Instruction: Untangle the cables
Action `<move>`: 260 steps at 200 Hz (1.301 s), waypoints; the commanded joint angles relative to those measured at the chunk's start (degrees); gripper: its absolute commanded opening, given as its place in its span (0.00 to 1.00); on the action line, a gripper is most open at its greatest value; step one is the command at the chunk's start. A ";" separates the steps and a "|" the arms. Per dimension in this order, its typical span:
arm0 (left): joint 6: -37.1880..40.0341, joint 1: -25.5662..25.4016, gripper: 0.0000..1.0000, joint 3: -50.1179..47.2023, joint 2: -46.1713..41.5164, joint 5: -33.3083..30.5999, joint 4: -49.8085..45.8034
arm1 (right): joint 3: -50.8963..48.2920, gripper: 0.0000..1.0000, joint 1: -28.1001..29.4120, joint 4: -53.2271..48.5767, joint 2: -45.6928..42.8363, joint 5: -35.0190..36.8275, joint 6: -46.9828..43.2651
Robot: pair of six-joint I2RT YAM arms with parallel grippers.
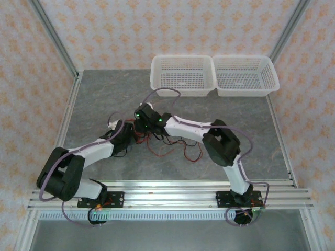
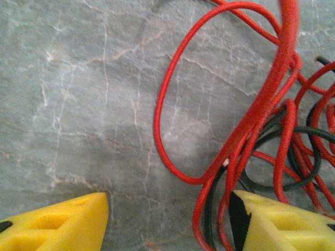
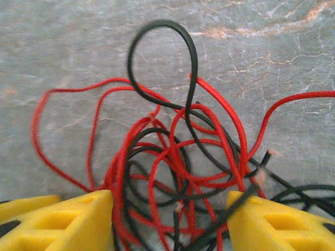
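Where thin glossy cables (image 3: 172,157) curl, the table (image 3: 78,42) looks marbled.

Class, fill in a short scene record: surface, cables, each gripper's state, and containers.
surface: grey marbled table
cables: red and black strands, tangled in one heap mid-table
left gripper: open, bare table between its fingers, tangle at one finger
right gripper: open, straddling the tangle
containers: two white baskets, side by side at the far edge
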 commanded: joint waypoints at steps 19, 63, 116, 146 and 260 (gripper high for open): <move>-1.85 0.61 0.64 0.79 2.16 -9.07 3.20 | 2.80 0.56 -0.59 -6.10 5.28 8.85 3.41; -0.98 4.89 0.68 0.91 2.84 -13.56 3.52 | -5.96 0.40 -0.88 -4.94 1.76 13.01 5.36; 1.30 6.92 0.67 5.32 3.42 -9.05 3.50 | -15.55 0.00 -1.01 -0.91 -4.76 13.28 5.77; 2.59 5.90 0.68 5.47 -4.46 -4.95 0.81 | -18.68 0.00 -1.57 2.97 -7.34 9.70 5.08; 8.25 -5.66 0.76 13.60 4.57 9.69 -1.86 | -27.95 0.00 -4.26 16.62 -10.95 -1.93 10.63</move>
